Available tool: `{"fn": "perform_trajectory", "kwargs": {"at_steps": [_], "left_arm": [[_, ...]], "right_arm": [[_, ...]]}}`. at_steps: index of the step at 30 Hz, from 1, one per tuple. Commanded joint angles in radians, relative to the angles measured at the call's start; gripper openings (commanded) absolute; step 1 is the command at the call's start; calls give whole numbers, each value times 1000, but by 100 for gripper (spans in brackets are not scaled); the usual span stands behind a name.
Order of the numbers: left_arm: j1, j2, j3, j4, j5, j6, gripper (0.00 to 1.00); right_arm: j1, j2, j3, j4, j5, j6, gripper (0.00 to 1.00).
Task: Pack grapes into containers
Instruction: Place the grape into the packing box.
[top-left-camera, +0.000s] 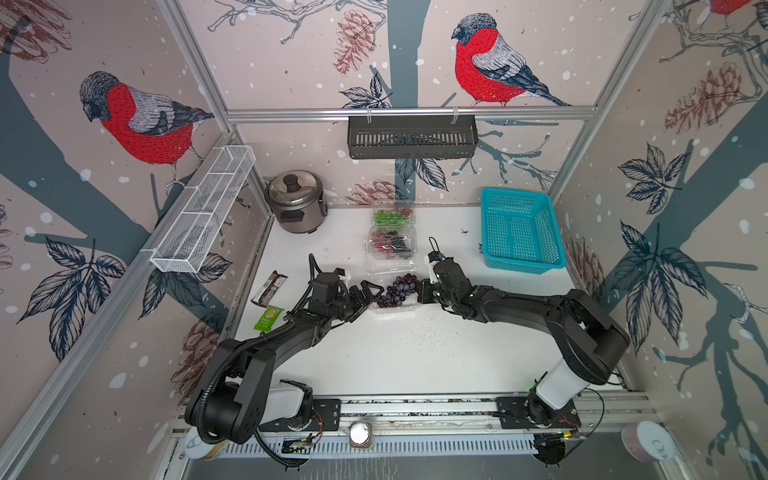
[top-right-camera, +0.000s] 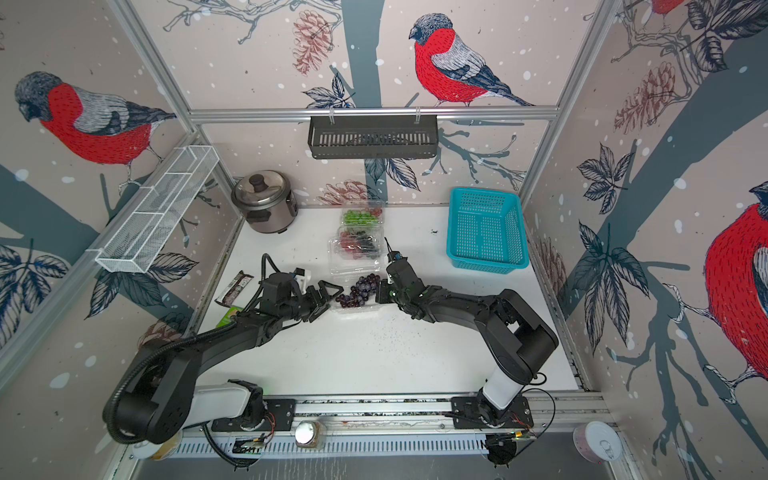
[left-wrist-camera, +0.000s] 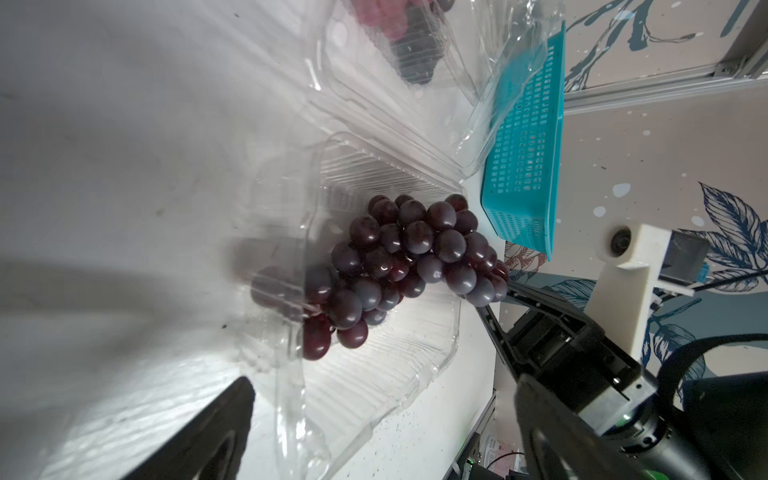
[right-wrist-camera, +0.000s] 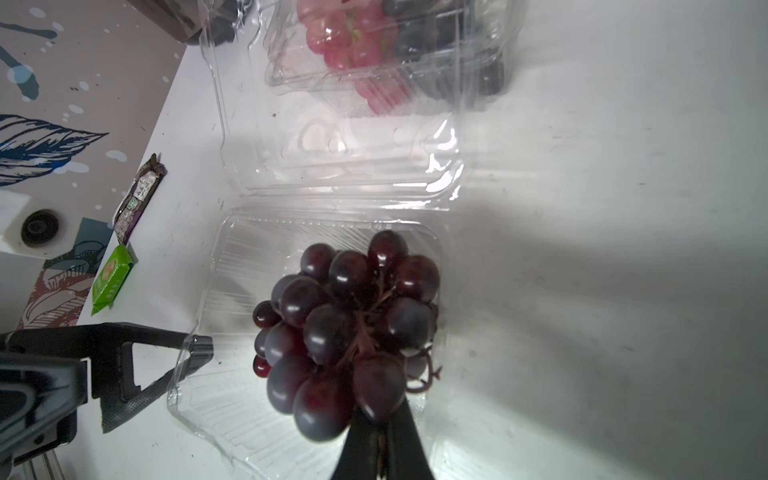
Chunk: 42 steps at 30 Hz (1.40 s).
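Note:
A bunch of dark purple grapes hangs over the nearest clear container, whose lid lies open and flat behind it. My right gripper is shut on the bunch's stem end. The bunch's lower end rests in the tray. My left gripper is open at the container's left edge, and one of its fingers touches the rim. Farther back stand a container with red and dark grapes and one with green grapes.
A turquoise basket sits at the back right and a steel rice cooker at the back left. A dark snack bar and a green packet lie left of my left arm. A black rack hangs on the back wall.

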Motion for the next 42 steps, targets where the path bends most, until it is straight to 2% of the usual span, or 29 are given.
{"fn": "perform_trajectory", "kwargs": {"at_steps": [1,13,19,28,36,42], "left_arm": [[-20,22,21,110,-5,-35,97],[-87,160,26,294,23,-119,97],[-91,159,36,292,5,-115,97],[-94,169,44,306,8,-118,97],[-94,171,40,314,10,-119,97],[-94,184,38,327,12,-122,97]], "right_arm": [[-17,-21,-5,1,19,-28,3],[-12,-49,15,-24,12,-31,4],[34,-53,28,-21,6,-27,5],[97,36,63,-2,-2,-28,4],[46,68,58,-39,40,-17,5],[24,81,68,-107,110,-55,13]]}}
